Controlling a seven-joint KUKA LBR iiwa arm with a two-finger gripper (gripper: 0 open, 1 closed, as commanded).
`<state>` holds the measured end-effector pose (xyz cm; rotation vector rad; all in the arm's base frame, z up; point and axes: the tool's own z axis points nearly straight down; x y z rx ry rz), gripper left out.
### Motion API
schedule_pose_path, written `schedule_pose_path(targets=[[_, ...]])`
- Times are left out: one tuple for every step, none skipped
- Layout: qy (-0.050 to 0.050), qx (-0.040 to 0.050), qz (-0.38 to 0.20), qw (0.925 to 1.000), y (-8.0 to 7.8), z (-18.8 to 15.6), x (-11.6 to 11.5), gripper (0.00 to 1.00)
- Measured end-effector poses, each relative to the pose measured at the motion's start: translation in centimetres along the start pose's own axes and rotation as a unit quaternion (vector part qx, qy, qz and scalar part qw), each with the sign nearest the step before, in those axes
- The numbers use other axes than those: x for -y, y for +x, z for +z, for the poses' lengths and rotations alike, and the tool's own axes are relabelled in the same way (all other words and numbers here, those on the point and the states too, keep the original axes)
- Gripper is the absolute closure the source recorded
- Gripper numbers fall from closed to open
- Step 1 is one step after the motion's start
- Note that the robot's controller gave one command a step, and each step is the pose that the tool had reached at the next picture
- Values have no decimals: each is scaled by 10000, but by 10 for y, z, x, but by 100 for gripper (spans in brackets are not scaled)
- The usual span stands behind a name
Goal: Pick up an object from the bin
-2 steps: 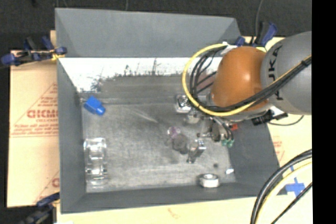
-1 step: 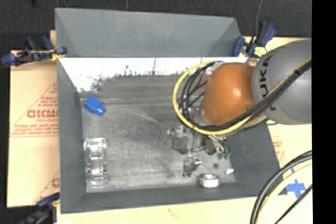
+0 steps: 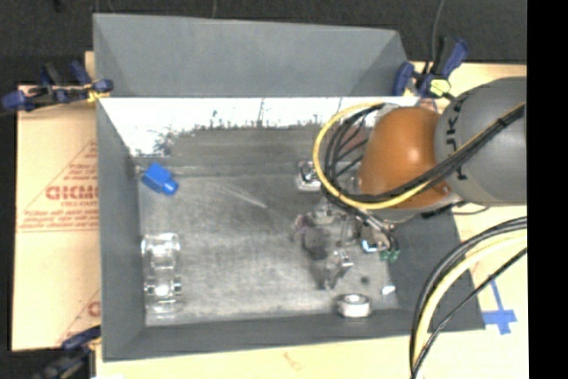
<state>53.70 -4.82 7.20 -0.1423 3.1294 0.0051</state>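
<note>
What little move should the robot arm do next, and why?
Probably slide the gripper a bit toward the white round cap at the lower right: it looks the closest thing, just beside the gripper. The blue block and clear piece lie far at the left.

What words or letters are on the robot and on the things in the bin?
"UK": dark letters running down the grey robot arm; cables hide the rest of the word.
Small blue plastic block: no writing to see.
Clear plastic piece: no writing to see.
White round cap: too small to tell.
</note>
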Motion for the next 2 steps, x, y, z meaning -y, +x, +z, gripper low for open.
schedule_pose_path(targets=[[14,55,-4,10000,-3,-4,-1,100],[25,5,-1007,9949,-11,-141,-15,100]])
